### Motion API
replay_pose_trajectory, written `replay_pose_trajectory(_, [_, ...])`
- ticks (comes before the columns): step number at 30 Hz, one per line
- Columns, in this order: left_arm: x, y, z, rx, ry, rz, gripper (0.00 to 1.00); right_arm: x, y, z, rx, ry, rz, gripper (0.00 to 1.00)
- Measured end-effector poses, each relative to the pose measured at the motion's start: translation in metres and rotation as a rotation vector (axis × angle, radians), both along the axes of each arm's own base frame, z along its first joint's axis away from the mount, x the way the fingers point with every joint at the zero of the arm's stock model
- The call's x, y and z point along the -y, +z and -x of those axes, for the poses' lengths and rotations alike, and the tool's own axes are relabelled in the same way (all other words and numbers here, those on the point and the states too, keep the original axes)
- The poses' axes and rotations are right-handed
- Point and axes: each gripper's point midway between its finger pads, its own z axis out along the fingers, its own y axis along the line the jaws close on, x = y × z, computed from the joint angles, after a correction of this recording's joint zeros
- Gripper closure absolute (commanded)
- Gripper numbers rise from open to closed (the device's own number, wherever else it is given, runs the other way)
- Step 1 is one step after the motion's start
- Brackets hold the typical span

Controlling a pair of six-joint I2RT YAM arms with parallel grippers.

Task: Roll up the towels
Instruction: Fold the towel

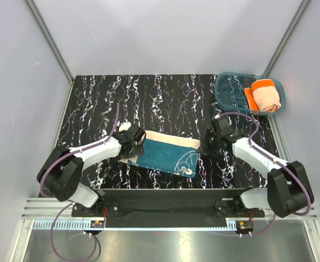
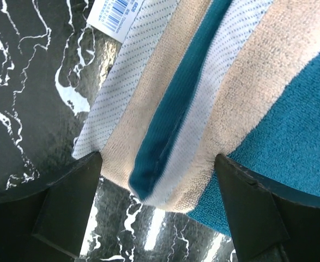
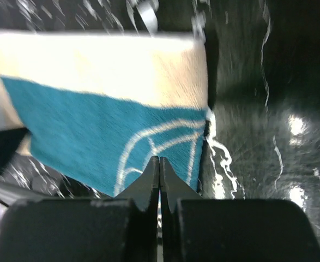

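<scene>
The teal towel (image 1: 165, 153) lies partly folded on the black marbled table (image 1: 94, 98), while the orange towel (image 1: 266, 95) sits rolled in the blue plastic tray (image 1: 228, 90) at the far right corner. The left gripper (image 1: 133, 143) stands open astride the teal towel's folded end; the right gripper (image 1: 210, 143), jaws closed and apparently empty, sits at its opposite edge. Rolling seems barely begun; next, the left must likely pinch that end and turn it over, within the plain white walls (image 1: 165, 33).
</scene>
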Motion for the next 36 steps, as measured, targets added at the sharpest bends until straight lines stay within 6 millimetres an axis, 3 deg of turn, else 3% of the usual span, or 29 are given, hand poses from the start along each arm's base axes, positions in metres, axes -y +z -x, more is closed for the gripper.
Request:
replay_pose_trajectory(5, [-0.004, -0.003, -0.007, -0.008, 0.012, 0.008, 0.10, -0.014, -0.057, 0.053, -0.175, 0.074, -0.011, 1.00])
replay_pose_trajectory(7, [-0.009, -0.005, -0.012, -0.010, 0.025, 0.008, 0.10, -0.029, -0.068, 0.066, -0.237, 0.100, -0.057, 1.00])
replay_pose_trajectory(11, [-0.019, -0.005, -0.026, -0.007, 0.050, 0.004, 0.10, -0.057, -0.067, 0.055, -0.237, 0.147, -0.119, 1.00])
replay_pose_trajectory(15, [-0.032, -0.004, -0.042, -0.011, 0.084, -0.003, 0.11, -0.070, -0.067, 0.044, -0.241, 0.169, -0.122, 1.00])
replay_pose_trajectory(19, [-0.044, -0.002, -0.056, -0.010, 0.112, -0.008, 0.11, -0.072, -0.066, 0.036, -0.244, 0.168, -0.100, 1.00])
replay_pose_trajectory(24, [-0.050, 0.004, -0.061, -0.007, 0.110, -0.026, 0.11, -0.060, -0.063, 0.043, -0.233, 0.148, -0.028, 1.00])
replay_pose_trajectory(29, [-0.053, 0.007, -0.058, -0.011, 0.106, -0.042, 0.11, -0.052, -0.038, 0.061, -0.186, 0.167, 0.032, 1.00])
replay_pose_trajectory(33, [-0.055, 0.022, -0.055, 0.011, 0.099, -0.044, 0.11, -0.067, -0.017, 0.060, -0.129, 0.209, 0.003, 1.00])
replay_pose_trajectory(36, [-0.053, 0.039, -0.056, 0.054, 0.081, -0.033, 0.09, -0.081, -0.012, 0.059, -0.112, 0.242, -0.033, 1.00])
